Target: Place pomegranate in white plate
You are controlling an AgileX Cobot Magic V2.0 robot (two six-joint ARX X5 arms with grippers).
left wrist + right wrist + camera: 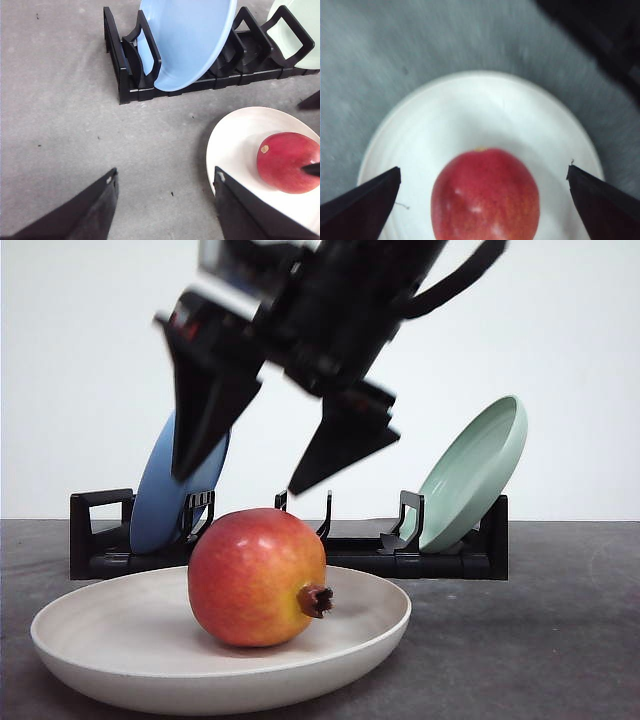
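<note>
The red pomegranate (255,580) lies on its side in the white plate (120,640) at the table's front, its brown crown pointing right. My right gripper (240,482) hangs open just above it, one finger to each side, touching nothing. From the right wrist, the pomegranate (485,197) sits in the white plate (470,110) below the open right gripper (483,171). My left gripper (165,172) is open over bare grey table, beside the white plate (235,145) that holds the pomegranate (287,162).
A black dish rack (100,530) stands behind the white plate. A blue plate (155,505) leans at its left end and a pale green plate (475,470) at its right end. Grey tabletop (60,125) lies left of the white plate.
</note>
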